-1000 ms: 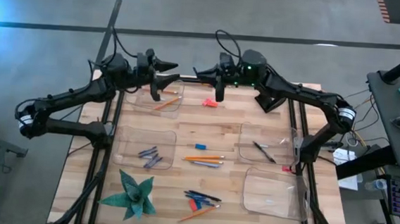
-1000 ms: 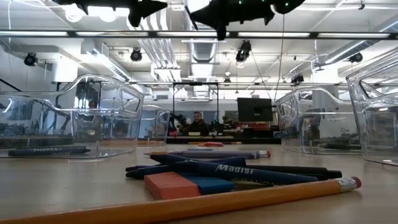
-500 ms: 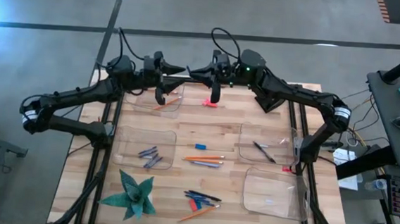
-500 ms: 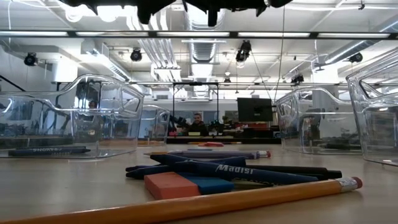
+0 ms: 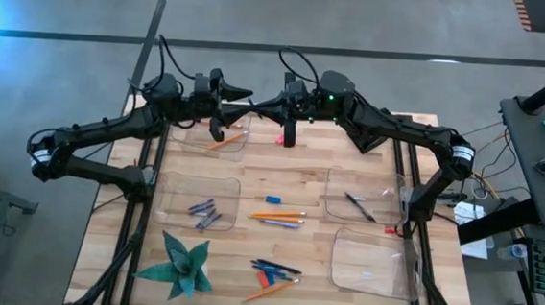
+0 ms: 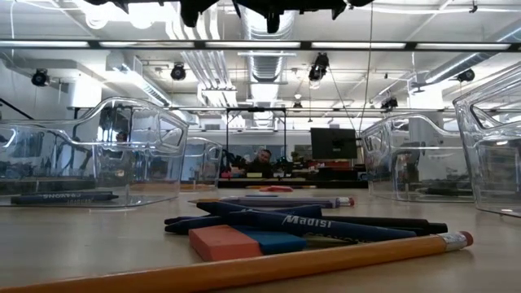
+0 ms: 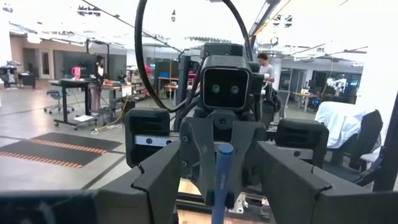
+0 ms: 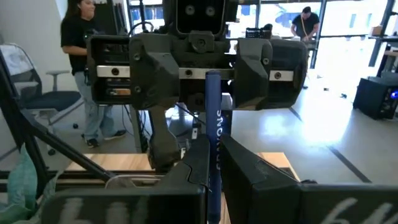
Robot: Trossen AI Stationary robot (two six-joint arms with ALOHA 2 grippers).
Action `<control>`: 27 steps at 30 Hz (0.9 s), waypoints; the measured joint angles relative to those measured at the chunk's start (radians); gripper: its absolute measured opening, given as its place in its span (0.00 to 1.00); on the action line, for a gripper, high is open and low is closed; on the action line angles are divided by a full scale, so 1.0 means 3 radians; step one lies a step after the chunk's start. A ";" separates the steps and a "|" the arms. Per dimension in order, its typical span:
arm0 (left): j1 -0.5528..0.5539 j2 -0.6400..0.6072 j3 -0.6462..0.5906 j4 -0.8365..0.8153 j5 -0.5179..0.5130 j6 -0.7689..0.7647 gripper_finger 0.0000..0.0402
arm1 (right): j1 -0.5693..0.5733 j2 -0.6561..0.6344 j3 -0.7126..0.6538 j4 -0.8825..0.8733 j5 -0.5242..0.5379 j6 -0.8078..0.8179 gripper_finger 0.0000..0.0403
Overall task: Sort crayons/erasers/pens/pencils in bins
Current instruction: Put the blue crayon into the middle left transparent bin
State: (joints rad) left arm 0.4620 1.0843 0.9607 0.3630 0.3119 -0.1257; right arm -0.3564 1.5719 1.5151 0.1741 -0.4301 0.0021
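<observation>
- Pale wood planks make the table (image 5: 310,165) in the high view. On it stand four clear, round-cornered plastic bins (image 5: 197,202).
  - Four thin orange pencils (image 5: 278,214) show: two in the far left bin, one mid-table and one near the front edge.
  - About four stubby grey-blue crayons (image 5: 203,212) lie in the near left bin.
  - One of the dark pens (image 5: 360,207) lies in a right-hand bin, and more are heaped at the front.
  - Of the erasers (image 5: 280,140), a red one lies at the far edge, a blue one mid-table, and a red and blue pair lies by the front heap.
  - A spiky green plant sits at the near left.
- The left gripper (image 5: 215,126) hangs over the far left bin, and the right gripper (image 5: 288,134) is close beside it, above the red eraser. A second earlier the right one stood further right – the two have drawn together.
- In the low view the front pencil, the chunky erasers and the lettered pens lie as before. The dark arm parts at the top edge have shifted.
- In the left wrist view this arm's own fingers spread wide, holding nothing, and face the other gripper.
- In the right wrist view the fingers pinch a smooth blue stick (image 8: 213,124) with white lettering – upright, well above the table.
</observation>
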 joint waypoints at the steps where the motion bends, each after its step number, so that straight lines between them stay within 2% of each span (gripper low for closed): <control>1: -0.0005 0.0000 0.0001 0.0008 -0.0001 -0.0001 0.48 | 0.0003 0.0000 0.0004 0.0005 0.0001 0.0000 0.04; 6: -0.0024 0.0000 0.0005 0.0009 0.0003 -0.0098 0.44 | 0.0014 0.0000 0.0005 0.0004 0.0011 -0.0009 0.04; 14: -0.0024 0.0088 0.0013 0.0014 0.0157 -0.0415 0.19 | 0.0019 0.0000 0.0005 0.0005 0.0004 -0.0020 0.04; 20: -0.0020 0.0130 0.0005 0.0070 0.0170 -0.0432 0.04 | 0.0020 -0.0003 0.0004 -0.0018 0.0014 0.0006 0.04; 23: -0.0020 0.0126 0.0004 0.0060 0.0185 -0.0436 0.03 | 0.0020 -0.0004 0.0005 -0.0057 0.0014 0.0004 0.07; 27: -0.0020 0.0117 -0.0004 0.0043 0.0197 -0.0546 0.04 | 0.0010 -0.0007 0.0005 -0.0196 0.0026 -0.0006 0.18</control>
State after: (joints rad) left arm 0.4561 1.1194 0.9596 0.3759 0.3709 -0.2896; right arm -0.3535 1.5699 1.5166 0.1153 -0.4223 0.0003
